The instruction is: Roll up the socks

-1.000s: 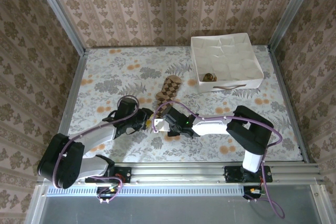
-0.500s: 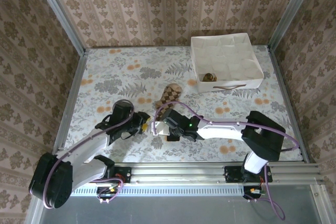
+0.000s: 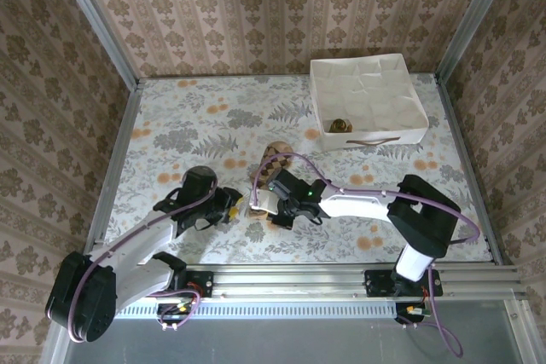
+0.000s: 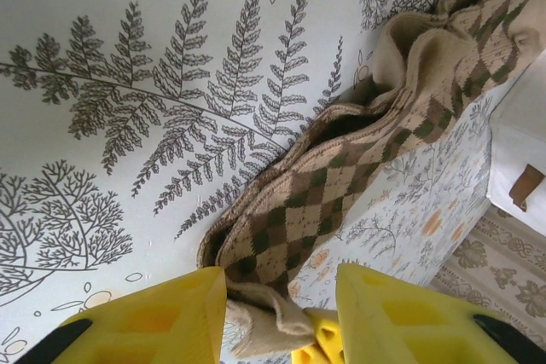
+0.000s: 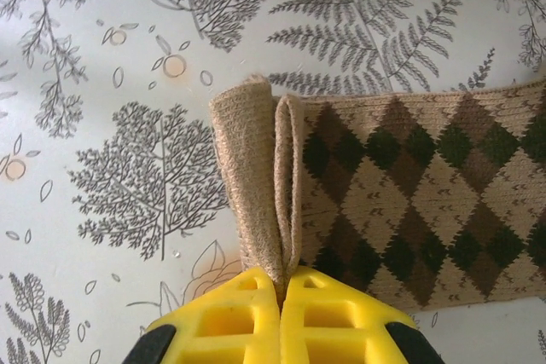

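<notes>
The brown-and-cream argyle sock (image 3: 275, 156) lies on the floral table, its near end folded over into a cream flap (image 5: 256, 176). My right gripper (image 5: 281, 274) is shut on that folded cream edge, and it sits at the sock's near end (image 3: 258, 204) in the top view. My left gripper (image 4: 281, 296) faces it from the left (image 3: 237, 205). Its yellow fingers (image 4: 153, 321) stand apart around the cream end (image 4: 264, 326) and the right gripper's tip. A small brownish rolled sock (image 3: 339, 124) rests in the white box.
The white box (image 3: 375, 138) stands at the back right, its front wall about a hand's width beyond the sock. Metal rails and patterned walls close in the table. Open floral tabletop (image 3: 188, 117) lies to the left and far left.
The sock's far end has been drawn toward the near edge, so less of it shows flat. Both grippers have shifted slightly nearer, and the right arm's elbow has swung outward.
</notes>
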